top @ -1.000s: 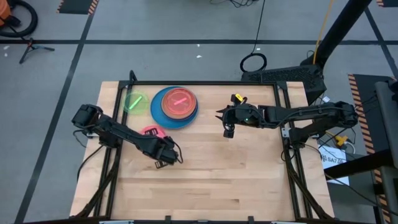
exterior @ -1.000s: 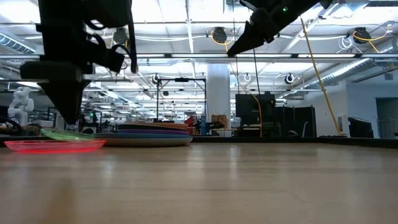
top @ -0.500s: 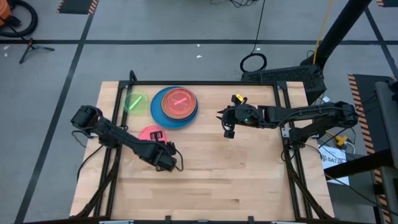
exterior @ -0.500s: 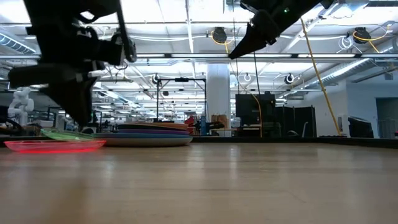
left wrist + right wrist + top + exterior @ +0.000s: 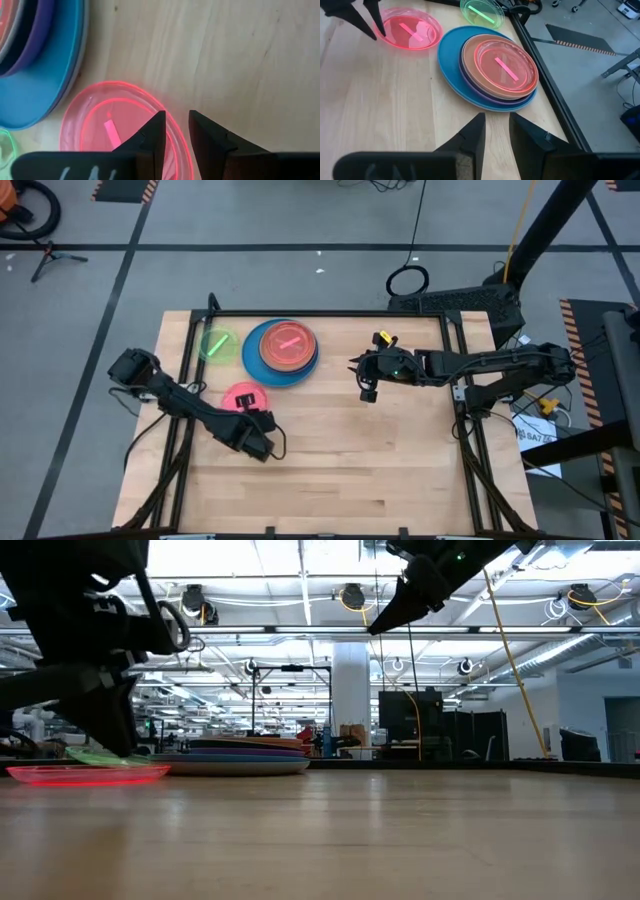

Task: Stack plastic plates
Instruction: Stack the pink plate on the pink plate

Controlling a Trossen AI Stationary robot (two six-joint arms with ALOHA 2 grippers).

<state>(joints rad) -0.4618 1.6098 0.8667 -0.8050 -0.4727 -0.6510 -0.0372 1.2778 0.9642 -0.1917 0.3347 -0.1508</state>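
A small translucent pink plate (image 5: 243, 396) lies flat on the wooden table, left of centre. My left gripper (image 5: 176, 122) hangs open just above the pink plate's near rim (image 5: 175, 150), fingers slanting steeply down, one on each side of the rim line. It touches nothing. Behind it sits a stack of plates (image 5: 285, 350): a large blue one at the bottom, purple and tan ones above, and a pink one (image 5: 502, 65) on top. A small green plate (image 5: 215, 345) lies left of the stack. My right gripper (image 5: 366, 392) hovers open and high, right of the stack.
Black frame rails (image 5: 190, 360) run along the table's left, right and far edges. Bare wood (image 5: 370, 470) fills the near half and the middle of the table. The right arm (image 5: 480, 365) reaches in from the right edge.
My left gripper has sunk and swung toward the table's left and near edges, tipping less steep, so that the pink plate on the table shows more fully. The gap between its fingers has not changed. No plate has moved.
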